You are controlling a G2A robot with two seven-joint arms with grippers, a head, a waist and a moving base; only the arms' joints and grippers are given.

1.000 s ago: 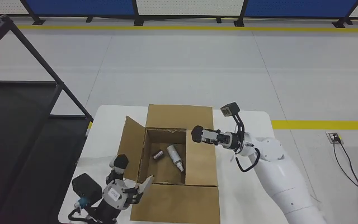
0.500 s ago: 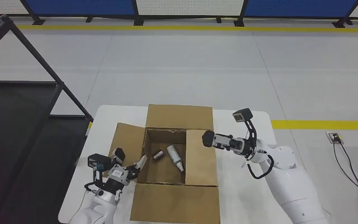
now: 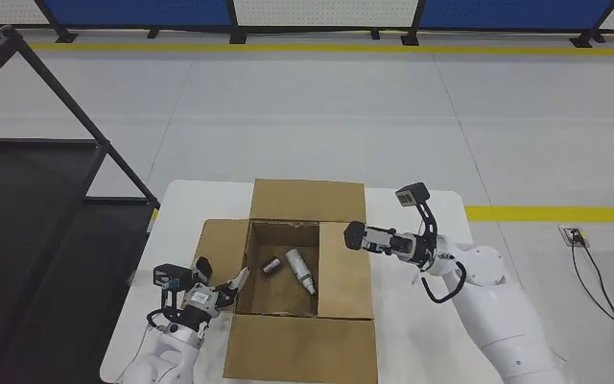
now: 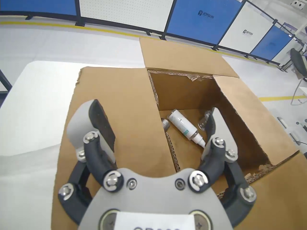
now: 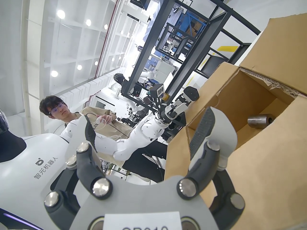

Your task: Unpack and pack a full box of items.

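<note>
An open cardboard box (image 3: 307,200) stands mid-table with all flaps folded outward. Inside lie a white spray bottle (image 3: 300,270) and a small dark metal cylinder (image 3: 271,265). My left gripper (image 3: 224,274) is open over the left flap (image 3: 221,245), at the box's front left. In the left wrist view, the left gripper (image 4: 156,125) straddles the box's left wall edge, with the bottle (image 4: 184,126) and cylinder (image 4: 165,123) beyond it. My right gripper (image 3: 353,235) is open above the right flap (image 3: 345,283). In the right wrist view, the right gripper (image 5: 146,132) holds nothing and the cylinder (image 5: 260,120) lies inside.
The white table (image 3: 182,206) has bare strips left and right of the box. A black metal rack (image 3: 58,192) stands off the table's left side. A small clear item (image 4: 202,123) lies in the box beside the bottle.
The left flap has gone from raised to lying nearly flat outward as the left arm swung lower and left. The right gripper drew back rightward off the box opening.
</note>
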